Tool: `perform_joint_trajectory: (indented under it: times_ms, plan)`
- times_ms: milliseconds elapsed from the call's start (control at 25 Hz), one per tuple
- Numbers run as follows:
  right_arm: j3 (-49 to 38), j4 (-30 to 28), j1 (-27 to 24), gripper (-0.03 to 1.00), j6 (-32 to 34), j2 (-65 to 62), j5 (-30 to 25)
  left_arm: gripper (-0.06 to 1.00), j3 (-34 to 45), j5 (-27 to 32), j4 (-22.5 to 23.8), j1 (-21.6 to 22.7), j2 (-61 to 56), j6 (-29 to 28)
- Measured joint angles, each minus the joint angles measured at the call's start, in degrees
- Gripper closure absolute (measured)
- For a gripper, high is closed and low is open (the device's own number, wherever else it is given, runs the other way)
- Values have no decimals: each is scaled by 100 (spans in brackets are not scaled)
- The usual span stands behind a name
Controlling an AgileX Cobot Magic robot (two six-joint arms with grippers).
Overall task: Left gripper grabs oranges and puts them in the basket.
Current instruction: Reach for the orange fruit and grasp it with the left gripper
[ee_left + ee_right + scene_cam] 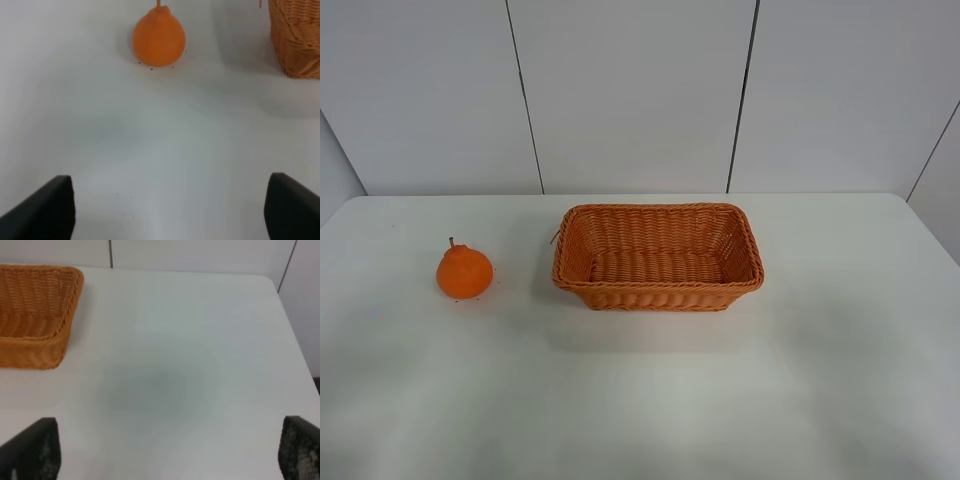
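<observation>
Since the orange is resting on the white table and not in the wicker basket, the task is only just getting under way, with reaching, grasping, carrying and dropping all left to do. The left gripper is hovering with its black fingers spread wide apart and gripping nothing. The fruit is lying ahead of it, well apart from the fingertips, and the basket is standing off to one side beyond the fruit. The right gripper is likewise gaping and carrying nothing. The orange is looking round and matte, rising to a knob with a short stem. The basket is showing a tight orange-brown weave, flared sides and a braided rim.
</observation>
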State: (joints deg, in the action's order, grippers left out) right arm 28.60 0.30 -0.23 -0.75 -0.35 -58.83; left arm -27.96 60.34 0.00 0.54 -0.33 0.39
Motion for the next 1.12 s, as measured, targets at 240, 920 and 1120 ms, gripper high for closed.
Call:
perform_joint_trajectory:
  times_ms: [240, 920, 1120]
  plan:
    - [0, 0, 0, 27, 0, 0, 0, 7, 0, 0, 0, 0, 0, 0]
    - [0, 0, 0, 27, 0, 0, 0, 7, -692, -76, 0, 0, 770, 0]
    - [0, 0, 0, 27, 0, 0, 0, 7, -1664, -82, 0, 0, 2423, 0]
